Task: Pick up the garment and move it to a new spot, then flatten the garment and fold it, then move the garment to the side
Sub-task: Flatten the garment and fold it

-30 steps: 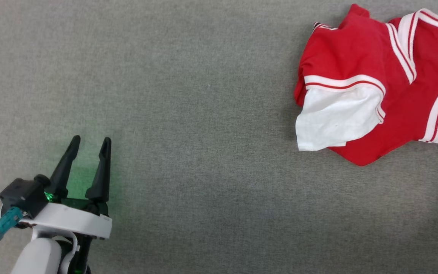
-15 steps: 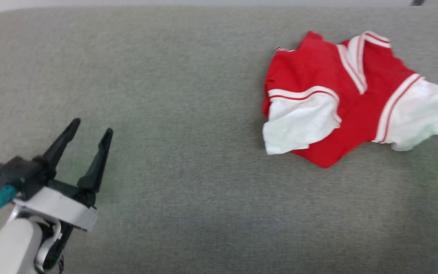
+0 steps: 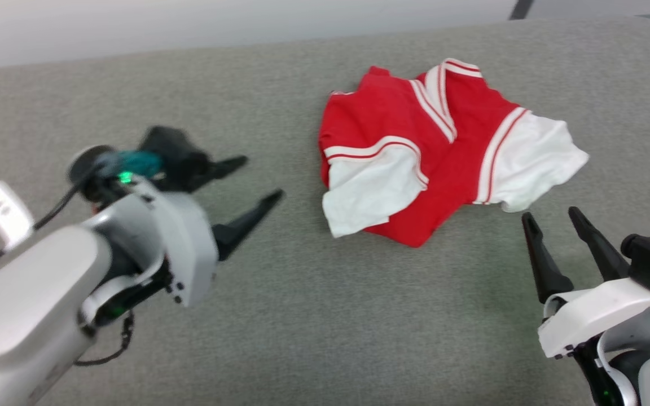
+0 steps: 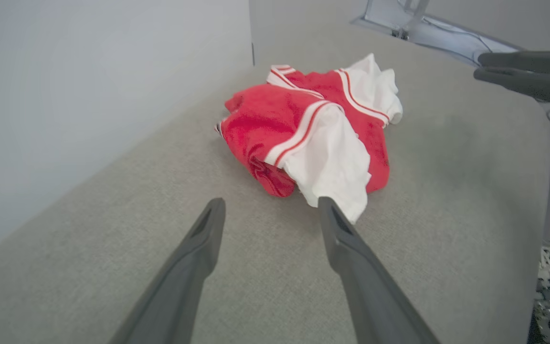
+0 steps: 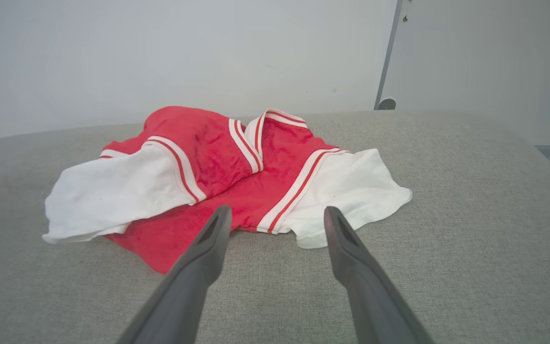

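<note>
Garment (image 3: 415, 163) sits crumpled on grey padded surface (image 3: 302, 316), toward the far edge, a bit right of centre in head view. Red body is bunched up. Striped V-collar faces up at the far side of the heap. Both white sleeves are splayed toward the near side, one left and one right, each with red-and-white trim at the seam.

Left gripper (image 3: 262, 177): jaws spread wide, nothing between them. Fingers point across toward the garment's left sleeve, near it but clearly apart in head view. Arm is motion-blurred there. Left wrist view looks along the fingers at the heap, left sleeve nearest.

Right gripper (image 3: 549, 214): jaws also spread wide, empty. Tips sit just on the near side of the right sleeve, small gap in head view, no contact. In right wrist view the two fingers frame the right sleeve's trim seam. Fingers are well above the surface.

Pale wall (image 5: 160, 57) runs behind the surface.
</note>
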Robot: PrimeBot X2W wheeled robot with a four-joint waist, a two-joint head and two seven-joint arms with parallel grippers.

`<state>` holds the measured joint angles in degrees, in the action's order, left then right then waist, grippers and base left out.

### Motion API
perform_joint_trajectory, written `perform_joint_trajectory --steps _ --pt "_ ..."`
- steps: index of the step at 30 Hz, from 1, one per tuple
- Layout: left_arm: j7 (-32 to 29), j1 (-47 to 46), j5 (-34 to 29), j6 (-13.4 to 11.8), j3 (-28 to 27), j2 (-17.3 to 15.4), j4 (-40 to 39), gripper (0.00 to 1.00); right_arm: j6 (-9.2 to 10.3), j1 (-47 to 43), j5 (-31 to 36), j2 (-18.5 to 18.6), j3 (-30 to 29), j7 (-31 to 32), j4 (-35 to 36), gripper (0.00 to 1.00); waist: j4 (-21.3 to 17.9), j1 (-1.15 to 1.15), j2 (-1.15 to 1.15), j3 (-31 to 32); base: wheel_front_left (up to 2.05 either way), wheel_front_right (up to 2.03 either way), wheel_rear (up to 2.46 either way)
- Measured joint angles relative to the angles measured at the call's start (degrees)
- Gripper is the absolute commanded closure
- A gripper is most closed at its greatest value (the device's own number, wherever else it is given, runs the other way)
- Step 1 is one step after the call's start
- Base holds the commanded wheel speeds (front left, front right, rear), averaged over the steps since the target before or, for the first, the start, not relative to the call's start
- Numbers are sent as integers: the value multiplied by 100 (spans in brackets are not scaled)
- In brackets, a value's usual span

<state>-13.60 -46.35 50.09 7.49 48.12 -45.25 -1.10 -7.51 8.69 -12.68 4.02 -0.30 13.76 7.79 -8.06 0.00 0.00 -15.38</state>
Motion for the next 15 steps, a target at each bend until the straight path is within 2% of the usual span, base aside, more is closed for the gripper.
perform_joint_trajectory --steps 7,12,15 --pt "-1299 -1140 1060 0 1291 272 385 0 0 -55 8 -75 159 -101 113 0 -355 0 0 -18 0 0 0" --pt "-1723 -1584 1574 0 1792 422 728 0 0 -48 15 -94 285 -171 103 0 -568 0 0 -107 0 0 0" --pt "-1772 -1780 1762 0 2013 478 902 0 0 -43 15 -99 353 -221 69 0 -674 0 0 -180 0 0 0"
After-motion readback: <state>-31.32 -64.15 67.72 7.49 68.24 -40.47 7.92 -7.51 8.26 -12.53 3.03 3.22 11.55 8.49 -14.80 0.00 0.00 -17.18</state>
